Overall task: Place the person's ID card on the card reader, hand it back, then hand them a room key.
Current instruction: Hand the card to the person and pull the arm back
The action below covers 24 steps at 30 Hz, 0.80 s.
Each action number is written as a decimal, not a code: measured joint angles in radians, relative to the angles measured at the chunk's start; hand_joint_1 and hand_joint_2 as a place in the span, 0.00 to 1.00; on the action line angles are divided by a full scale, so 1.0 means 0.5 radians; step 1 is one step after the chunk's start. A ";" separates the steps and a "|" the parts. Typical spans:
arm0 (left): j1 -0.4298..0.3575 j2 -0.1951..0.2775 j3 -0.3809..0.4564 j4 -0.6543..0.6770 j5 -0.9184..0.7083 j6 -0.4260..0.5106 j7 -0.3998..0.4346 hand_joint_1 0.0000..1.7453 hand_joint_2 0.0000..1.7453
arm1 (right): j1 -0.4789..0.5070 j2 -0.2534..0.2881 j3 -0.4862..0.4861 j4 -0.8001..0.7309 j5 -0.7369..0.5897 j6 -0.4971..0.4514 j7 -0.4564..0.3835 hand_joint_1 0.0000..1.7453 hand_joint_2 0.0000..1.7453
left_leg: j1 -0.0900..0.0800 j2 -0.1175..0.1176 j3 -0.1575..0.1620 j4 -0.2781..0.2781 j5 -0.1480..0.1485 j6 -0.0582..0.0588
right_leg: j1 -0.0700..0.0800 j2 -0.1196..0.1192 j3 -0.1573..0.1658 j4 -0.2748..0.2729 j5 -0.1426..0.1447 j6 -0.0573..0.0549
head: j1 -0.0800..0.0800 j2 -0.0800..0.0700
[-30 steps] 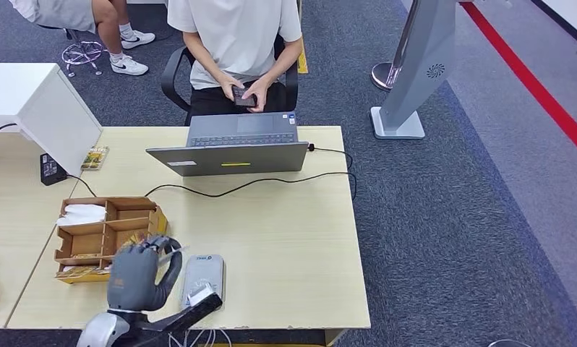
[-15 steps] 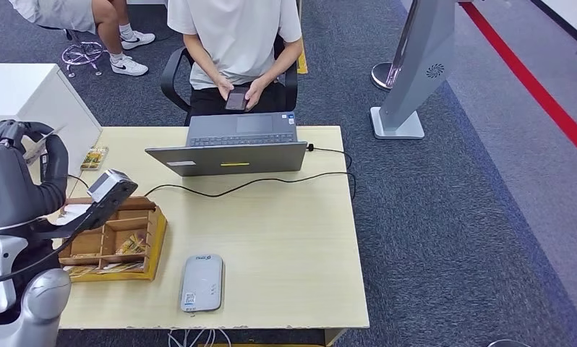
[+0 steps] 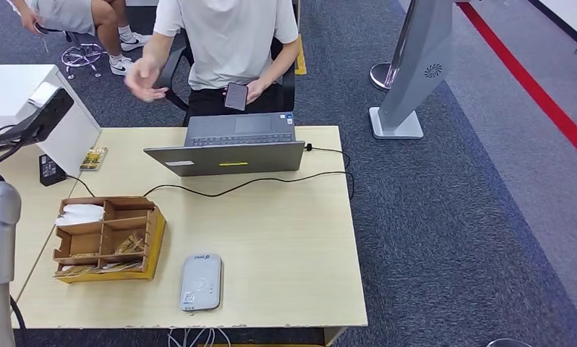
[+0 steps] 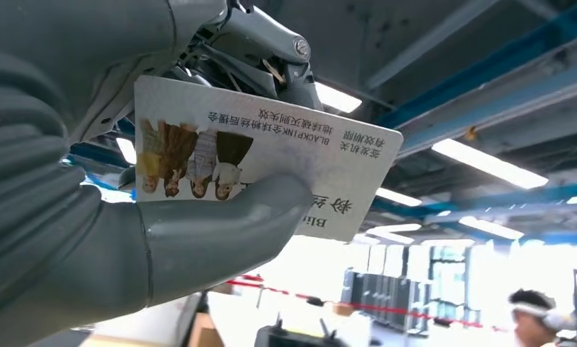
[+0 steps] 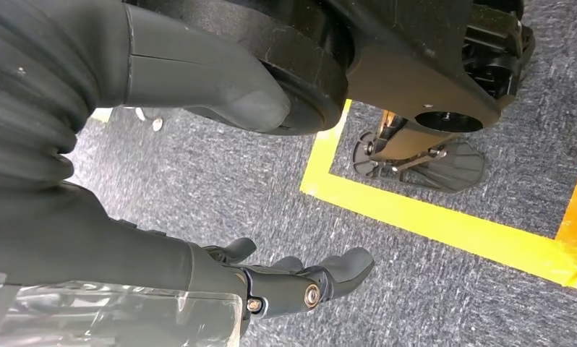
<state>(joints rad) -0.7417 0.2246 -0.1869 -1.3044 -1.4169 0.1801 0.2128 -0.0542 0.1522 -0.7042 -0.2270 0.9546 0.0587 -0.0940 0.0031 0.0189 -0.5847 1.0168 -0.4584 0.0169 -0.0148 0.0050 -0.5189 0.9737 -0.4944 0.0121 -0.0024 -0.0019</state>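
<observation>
Card sits pinched between thumb and fingers of the left hand, raised high, likely to offer it to the person, whose hand reaches out. Reader lies bare on the table. Right hand hangs loosely curled, seemingly holding nothing.

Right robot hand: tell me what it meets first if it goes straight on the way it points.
Probably the grey carpet: the right robot hand hangs open, empty, nothing between; depth unclear.
</observation>
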 joint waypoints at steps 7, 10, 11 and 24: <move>-0.054 0.016 0.043 0.281 -0.036 0.048 0.024 1.00 1.00 | -0.004 0.001 0.014 0.001 0.008 -0.005 0.049 0.00 1.00 | 0.000 0.000 -0.003 0.000 -0.001 0.000 | 0.000 0.000 -0.003 0.000 -0.001 -0.001 | 0.000 0.000; -0.052 0.018 0.055 0.328 -0.036 0.057 0.024 1.00 1.00 | -0.006 0.001 0.014 0.001 0.012 -0.005 0.054 0.00 1.00 | 0.000 0.000 -0.004 0.000 -0.001 0.000 | 0.000 0.000 -0.003 0.000 -0.001 -0.001 | 0.000 0.000; -0.049 0.019 0.057 0.338 -0.037 0.058 0.023 1.00 1.00 | -0.006 0.001 0.014 0.001 0.013 -0.005 0.054 0.00 1.00 | 0.000 0.000 -0.004 0.000 0.000 0.000 | 0.000 0.000 -0.003 0.000 -0.001 -0.001 | 0.000 0.000; -0.021 -0.012 0.064 0.371 -0.075 0.014 0.010 0.00 1.00 | -0.006 0.005 0.014 0.001 0.013 -0.005 0.058 0.00 1.00 | 0.000 -0.001 -0.004 0.000 0.000 0.000 | 0.000 0.000 -0.004 0.000 -0.001 0.000 | 0.000 0.000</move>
<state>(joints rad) -0.7521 0.2185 -0.1549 -1.1190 -1.4543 0.1871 0.2178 -0.0573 0.1545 -0.6973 -0.2266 0.9613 0.0562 -0.0652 0.0030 0.0186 -0.5866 1.0169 -0.4585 0.0168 -0.0149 0.0049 -0.5207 0.9740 -0.4947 0.0119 -0.0025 -0.0019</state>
